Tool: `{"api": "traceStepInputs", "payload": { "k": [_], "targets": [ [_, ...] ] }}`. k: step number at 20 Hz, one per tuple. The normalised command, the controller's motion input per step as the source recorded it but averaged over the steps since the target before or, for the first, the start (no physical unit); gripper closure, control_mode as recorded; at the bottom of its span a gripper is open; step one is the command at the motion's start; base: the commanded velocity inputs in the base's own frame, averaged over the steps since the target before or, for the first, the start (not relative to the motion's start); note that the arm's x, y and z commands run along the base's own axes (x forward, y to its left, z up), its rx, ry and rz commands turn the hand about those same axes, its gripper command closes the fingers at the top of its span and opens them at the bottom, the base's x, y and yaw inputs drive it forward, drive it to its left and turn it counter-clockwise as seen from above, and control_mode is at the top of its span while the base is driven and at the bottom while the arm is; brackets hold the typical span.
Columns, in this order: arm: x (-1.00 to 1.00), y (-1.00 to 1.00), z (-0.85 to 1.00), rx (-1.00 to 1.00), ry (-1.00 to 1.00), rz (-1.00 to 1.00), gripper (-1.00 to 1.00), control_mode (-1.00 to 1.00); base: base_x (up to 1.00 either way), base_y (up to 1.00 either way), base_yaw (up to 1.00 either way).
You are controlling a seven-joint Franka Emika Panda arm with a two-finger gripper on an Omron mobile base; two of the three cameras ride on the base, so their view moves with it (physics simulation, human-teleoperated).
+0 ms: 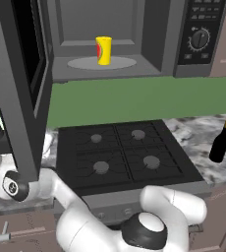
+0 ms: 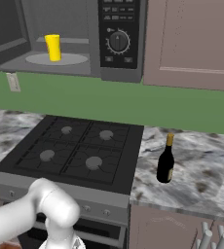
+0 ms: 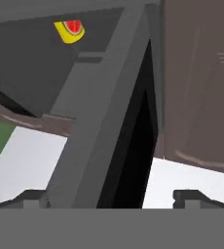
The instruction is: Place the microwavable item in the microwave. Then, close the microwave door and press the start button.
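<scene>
Dark end effector point(image 3: 112, 197) tips spread fully wide, empty, straddling edge of tall grey-framed black-windowed microwave door point(image 3: 102, 146) — likely set to swing it shut. Small yellow cylindrical cup point(image 1: 103, 50) already upright on round grey turntable inside large dark-grey microwave point(image 1: 176, 44).

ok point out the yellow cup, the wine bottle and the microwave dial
yellow cup point(image 1: 103, 50), left base view, middle of its side
wine bottle point(image 2: 165, 165), right base view, dark body
microwave dial point(image 2: 118, 42), right base view, knob centre

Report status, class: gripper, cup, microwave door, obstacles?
Gripper open, holding nothing, astride the door's edge. Yellow cup upright on turntable. Microwave door wide open. Wine bottle off on counter.
</scene>
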Motion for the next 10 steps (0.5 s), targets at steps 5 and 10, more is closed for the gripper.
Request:
{"api": "traceStepInputs", "payload": {
  "k": [5, 10],
  "targets": [
    [-0.14, -0.07, 0.58, 0.32, 0.00, 0.00, -1.00, -1.00, 0.00, 0.00, 0.00],
    [-0.18, -0.44, 0.49, 0.34, 0.00, 0.04, -1.00, -1.00, 0.00, 0.00, 0.00]
  ]
}}
